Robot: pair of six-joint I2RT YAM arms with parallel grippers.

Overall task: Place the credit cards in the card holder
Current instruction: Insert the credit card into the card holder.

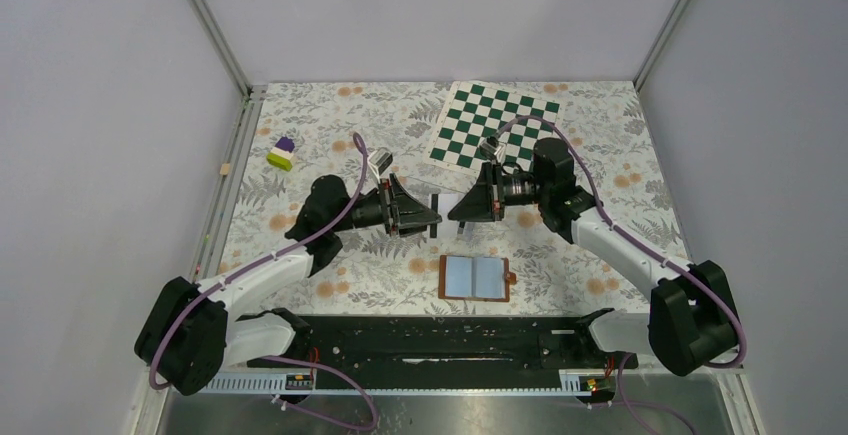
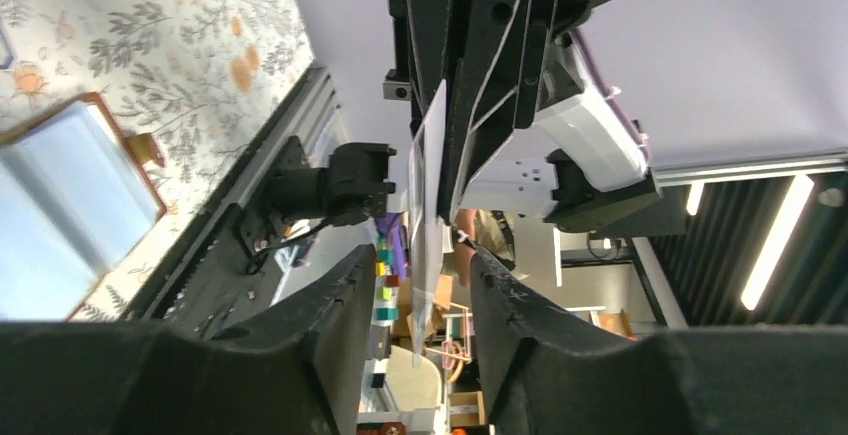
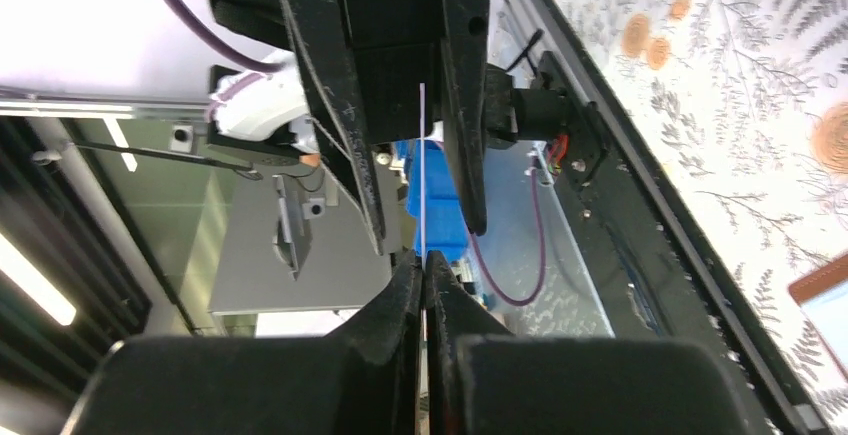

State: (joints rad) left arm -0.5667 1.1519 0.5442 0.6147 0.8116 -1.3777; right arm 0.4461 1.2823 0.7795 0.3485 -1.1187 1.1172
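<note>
We see pale grey walls [image 1: 430, 15] closing round the floral table [image 1: 330, 115] at 9, 12 and 3 o'clock; strip lights [image 2: 775, 245] glow in the room beyond.

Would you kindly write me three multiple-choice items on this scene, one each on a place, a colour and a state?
1. The card holder lies: A in a drawer; B open on the table; C in a claw.
2. The checkerboard is: A red and white; B black and yellow; C green and white.
3. The right claw is: A shut on a credit card; B wide open; C out of view.
B, its pale pockets face up; C, green squares show; A, it pinches the card's edge.
</note>
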